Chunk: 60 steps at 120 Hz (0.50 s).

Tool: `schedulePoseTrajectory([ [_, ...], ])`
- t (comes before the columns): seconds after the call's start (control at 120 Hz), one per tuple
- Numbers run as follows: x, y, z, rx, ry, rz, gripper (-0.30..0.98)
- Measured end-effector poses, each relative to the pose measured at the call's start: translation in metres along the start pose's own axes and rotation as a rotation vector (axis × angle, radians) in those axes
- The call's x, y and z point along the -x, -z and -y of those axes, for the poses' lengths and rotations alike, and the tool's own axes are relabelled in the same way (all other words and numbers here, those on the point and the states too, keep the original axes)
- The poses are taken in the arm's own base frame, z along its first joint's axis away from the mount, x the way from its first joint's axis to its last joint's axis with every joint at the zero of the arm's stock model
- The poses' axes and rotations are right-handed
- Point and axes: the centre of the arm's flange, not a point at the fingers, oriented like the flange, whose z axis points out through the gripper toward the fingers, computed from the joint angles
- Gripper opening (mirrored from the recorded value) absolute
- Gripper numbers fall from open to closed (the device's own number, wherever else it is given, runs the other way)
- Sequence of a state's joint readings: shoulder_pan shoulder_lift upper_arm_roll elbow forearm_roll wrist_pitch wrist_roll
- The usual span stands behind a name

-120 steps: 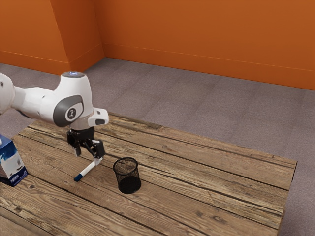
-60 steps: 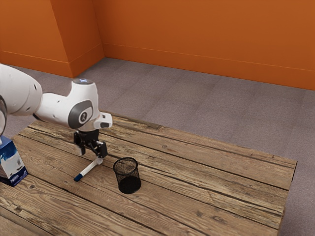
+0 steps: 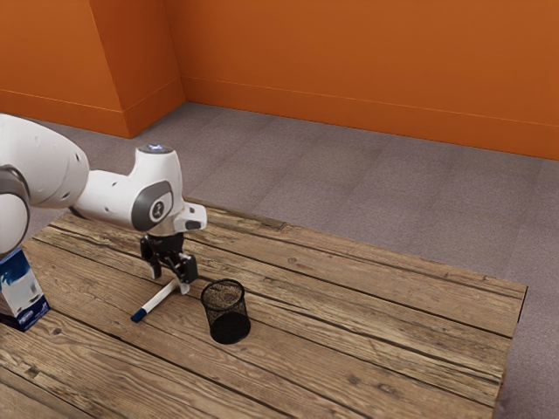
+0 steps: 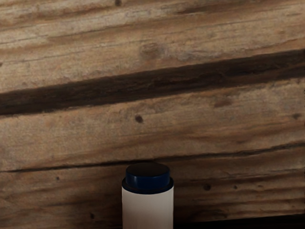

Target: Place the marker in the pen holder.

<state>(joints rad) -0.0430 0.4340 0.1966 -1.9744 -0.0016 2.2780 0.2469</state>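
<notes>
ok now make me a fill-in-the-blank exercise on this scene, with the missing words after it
The marker has a white body and ____ ends. The mesh pen holder is coloured ____. Of those two things, my gripper is nearer the ____. The wall is painted ____.

Missing words: blue; black; marker; orange.

We note a wooden table [image 3: 384, 349], its planks weathered — dark seams, scattered knots. On it we find a white marker [image 3: 159, 300] with blue ends, lying near an upright black mesh pen holder [image 3: 226, 316]; at the exterior view's left stands a blue-and-white carton [image 3: 23, 292].
</notes>
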Motion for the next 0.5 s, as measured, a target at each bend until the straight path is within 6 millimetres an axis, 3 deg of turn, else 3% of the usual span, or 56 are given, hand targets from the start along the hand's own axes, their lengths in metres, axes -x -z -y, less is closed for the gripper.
schedulePoseTrajectory([
  [0.292,-0.0004,0.0012,-0.0003,0.008,-0.007,-0.004,0.24],
  [0.5,-0.0002,0.0017,-0.0003,0.008,-0.013,-0.005,0.03],
])
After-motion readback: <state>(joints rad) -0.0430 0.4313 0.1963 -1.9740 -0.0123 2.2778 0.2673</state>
